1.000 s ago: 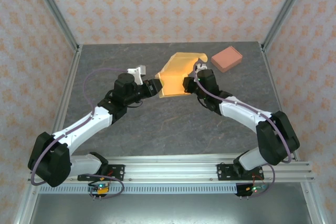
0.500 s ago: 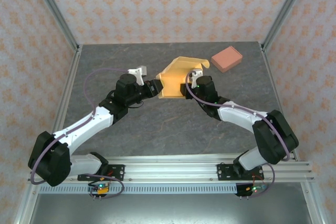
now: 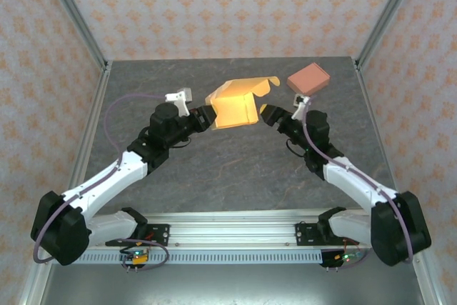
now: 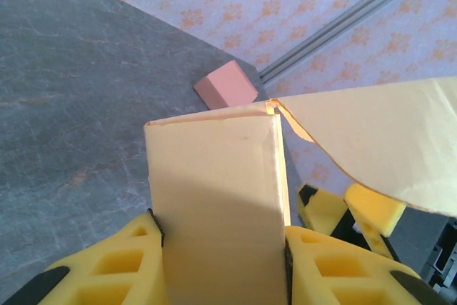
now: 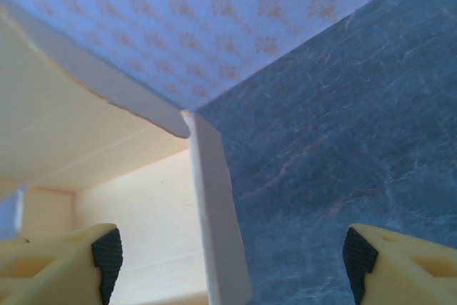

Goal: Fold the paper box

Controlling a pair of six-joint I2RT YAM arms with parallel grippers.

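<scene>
Paper box [image 3: 232, 107]: half-formed, raised off the table [image 3: 214, 176], mid-field. Left pincer [image 3: 205, 118]: clamped on one side panel. Right pincer [image 3: 269, 113]: spread wide, just beside the box's right wall, holding nothing. Hazard: the single-panel grip may let the box pivot or crease; a misaligned right closure could crush the loose flap.

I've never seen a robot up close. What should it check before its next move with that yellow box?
1. Hold of the left gripper on the paper box: ok, clamped on a wall.
2. The right gripper open, free to grab: ok.
3. Box folded shut: not ok, one flap hangs loose.
4. The pink block apart from the box: ok.
5. Box resting on the table: no, held up in the air.
</scene>
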